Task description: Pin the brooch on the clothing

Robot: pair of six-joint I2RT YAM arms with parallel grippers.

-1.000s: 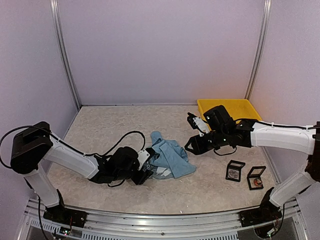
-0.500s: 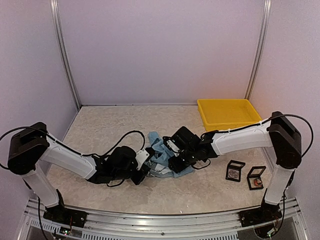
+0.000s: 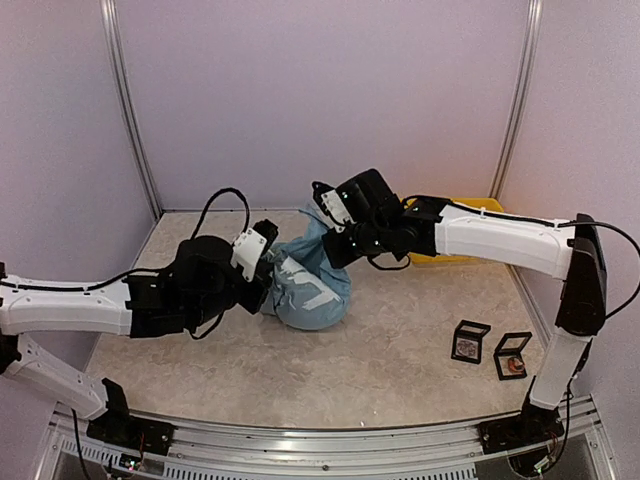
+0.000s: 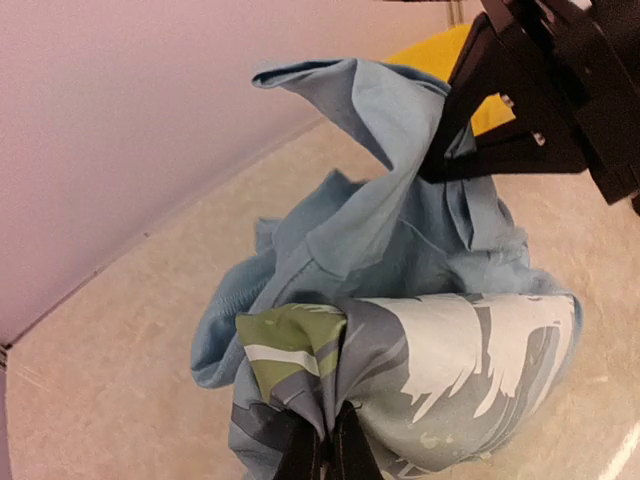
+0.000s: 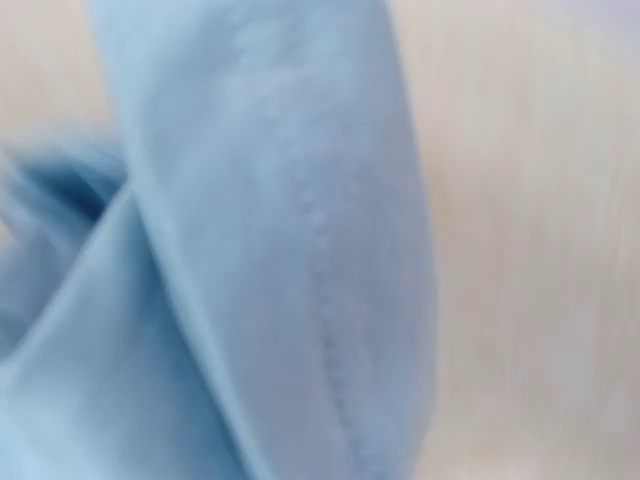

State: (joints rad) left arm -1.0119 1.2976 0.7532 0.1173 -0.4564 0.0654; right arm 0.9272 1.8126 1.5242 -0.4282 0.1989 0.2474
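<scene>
The T-shirt [image 3: 305,290] is light blue with white and olive-green print, the tray [image 3: 488,204] at two o'clock yellow, the display boxes [image 3: 470,341] black.

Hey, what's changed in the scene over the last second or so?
The right pincer swung in from near the yellow tray and closed on the T-shirt. The left pincer closed on its printed part. Both arms then lifted it up and toward the back, so it hangs bunched between them. The two black boxes and the tray stayed put.
</scene>
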